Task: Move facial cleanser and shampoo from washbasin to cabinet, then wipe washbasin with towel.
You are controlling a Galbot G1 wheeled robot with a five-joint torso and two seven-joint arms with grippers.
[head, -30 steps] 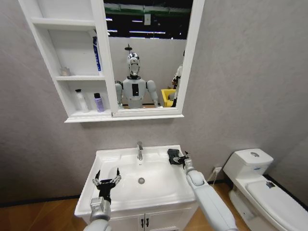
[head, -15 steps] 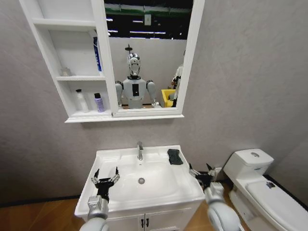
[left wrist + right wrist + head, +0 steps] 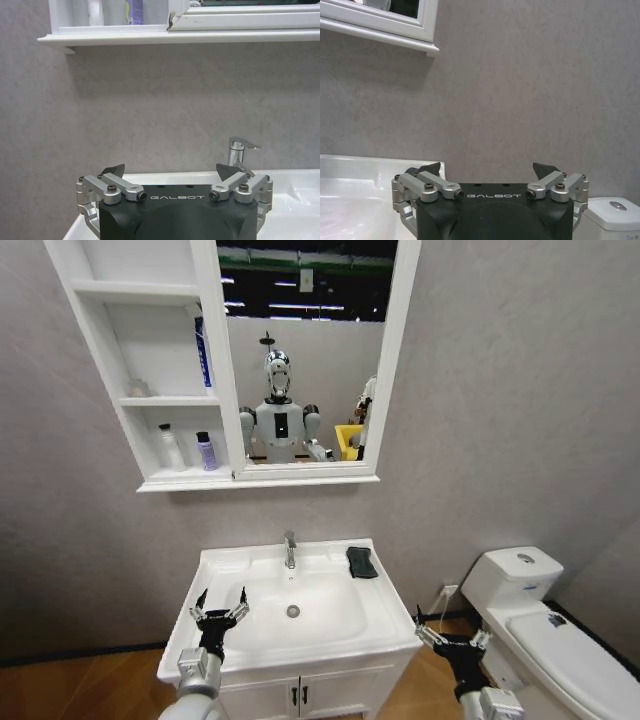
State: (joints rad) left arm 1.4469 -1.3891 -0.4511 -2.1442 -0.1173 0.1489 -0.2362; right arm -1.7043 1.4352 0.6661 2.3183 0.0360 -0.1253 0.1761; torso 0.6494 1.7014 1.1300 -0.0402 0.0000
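The white washbasin (image 3: 385,615) has a chrome tap (image 3: 290,550) at its back. The dark grey towel (image 3: 361,562) lies folded on the rim at the back right, with nothing touching it. My left gripper (image 3: 219,612) hangs open over the basin's front left rim. My right gripper (image 3: 452,638) is open and holds nothing, off the basin beside its front right corner. On the cabinet (image 3: 150,480), a white bottle (image 3: 172,448) and a purple bottle (image 3: 206,451) stand on the lowest shelf. A blue tube (image 3: 201,350) leans on the middle shelf. I cannot tell which is the facial cleanser or the shampoo.
A white toilet (image 3: 520,585) stands to the right of the vanity, close to my right gripper. The mirror (image 3: 300,350) next to the shelves reflects me. The left wrist view looks past open fingers (image 3: 114,170) at the tap (image 3: 239,152) and the shelf's underside (image 3: 100,37).
My right gripper has drawn back from the towel, up past the basin's front right corner. The towel stays on the rim. The left arm has barely moved. The view has shifted slightly.
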